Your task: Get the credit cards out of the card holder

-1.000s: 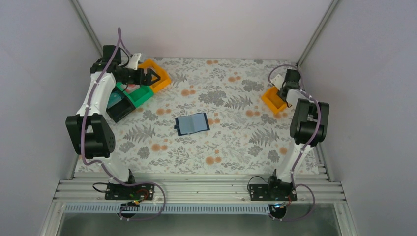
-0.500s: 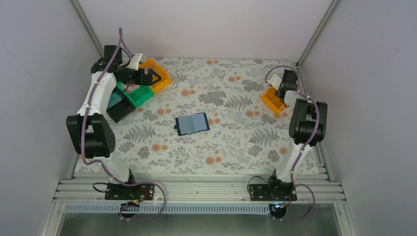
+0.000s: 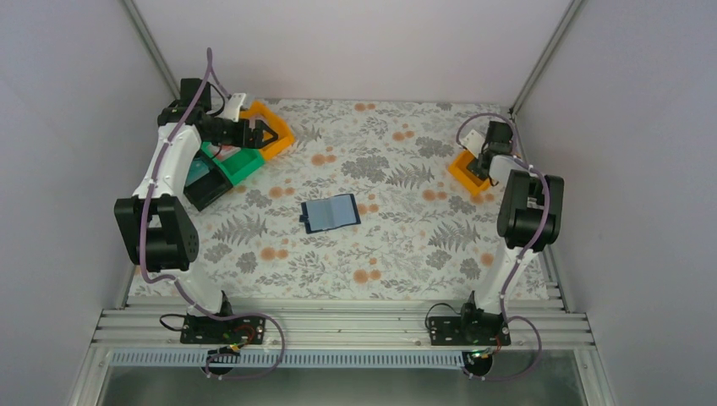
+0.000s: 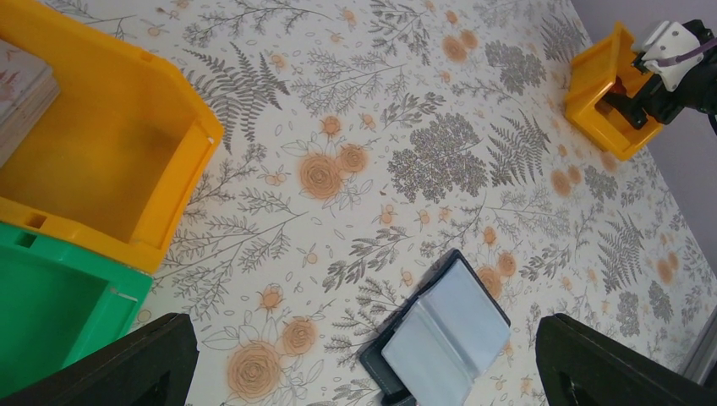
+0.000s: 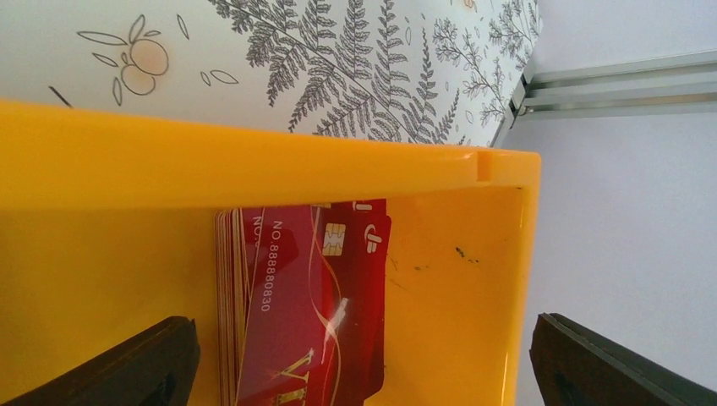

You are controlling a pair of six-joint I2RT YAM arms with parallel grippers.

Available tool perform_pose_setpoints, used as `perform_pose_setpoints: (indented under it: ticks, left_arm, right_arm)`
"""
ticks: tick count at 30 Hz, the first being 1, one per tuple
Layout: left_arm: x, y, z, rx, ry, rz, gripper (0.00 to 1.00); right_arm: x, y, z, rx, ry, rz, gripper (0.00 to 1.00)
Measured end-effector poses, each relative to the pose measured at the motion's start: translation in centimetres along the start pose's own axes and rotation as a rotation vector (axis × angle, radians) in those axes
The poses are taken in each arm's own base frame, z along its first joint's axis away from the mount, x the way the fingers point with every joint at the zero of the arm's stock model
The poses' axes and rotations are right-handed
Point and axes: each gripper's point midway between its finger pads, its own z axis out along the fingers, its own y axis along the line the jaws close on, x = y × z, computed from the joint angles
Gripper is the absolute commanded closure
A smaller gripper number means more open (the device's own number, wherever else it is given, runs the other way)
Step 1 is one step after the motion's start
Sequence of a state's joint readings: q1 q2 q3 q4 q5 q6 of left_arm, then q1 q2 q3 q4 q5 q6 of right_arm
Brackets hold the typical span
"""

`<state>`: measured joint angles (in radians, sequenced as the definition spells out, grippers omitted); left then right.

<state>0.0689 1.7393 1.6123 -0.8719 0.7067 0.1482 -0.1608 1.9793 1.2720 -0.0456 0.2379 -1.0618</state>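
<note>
- The right pincer (image 5: 365,359) stands released over the small orange bin (image 5: 254,165). Its fingers are spread wide, with nothing clamped between them.
- A stack of red credit cards (image 5: 304,304) lies inside that bin, against the wall nearest the camera. The step in hand looks like finishing a drop-off and going back for more.
- To do it well, lift straight up until the fingers are clear of the bin's rim, and only then swing away. A sideways exit could catch the wall and drag or tip the bin.
- The left pincer (image 3: 260,134) is released too. It hangs over the larger orange bin (image 4: 101,161), with the green bin (image 4: 51,296) just beside that one.
- The card holder (image 3: 331,213) lies spread open near the middle of the table (image 3: 397,254), pale blue pockets up, touched by neither arm.
- In the top view the holder is well apart from the right pincer, between 8 and 9 o'clock of it. From the left pincer it lies between 4 and 5 o'clock.
- I cannot tell whether any card is left in the pockets — too small to read. On the return, come down on a pocket's open edge, so that a card is pinched rather than the holder's flap.
</note>
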Motion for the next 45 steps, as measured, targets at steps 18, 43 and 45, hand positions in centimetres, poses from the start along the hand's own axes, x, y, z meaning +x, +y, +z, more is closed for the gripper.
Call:
perform_pose_setpoints:
  ticks: [18, 43, 45]
  left_arm:
    - [-0.6, -0.3, -0.6, -0.009, -0.007, 0.033, 0.00]
    - [16.9, 1.5, 2.3, -0.093, 0.416, 0.040, 0.07]
    - [17.2, 1.7, 1.9, -0.112, 0.411, 0.039, 0.07]
  right_arm:
    - [-5.7, -6.2, -8.3, -0.055, -0.270, 0.409, 0.23]
    - [-29.6, 33.7, -30.5, -0.781, -0.173, 0.535, 0.13]
    - [-28.4, 37.1, -29.8, -0.759, -0.110, 0.478, 0.16]
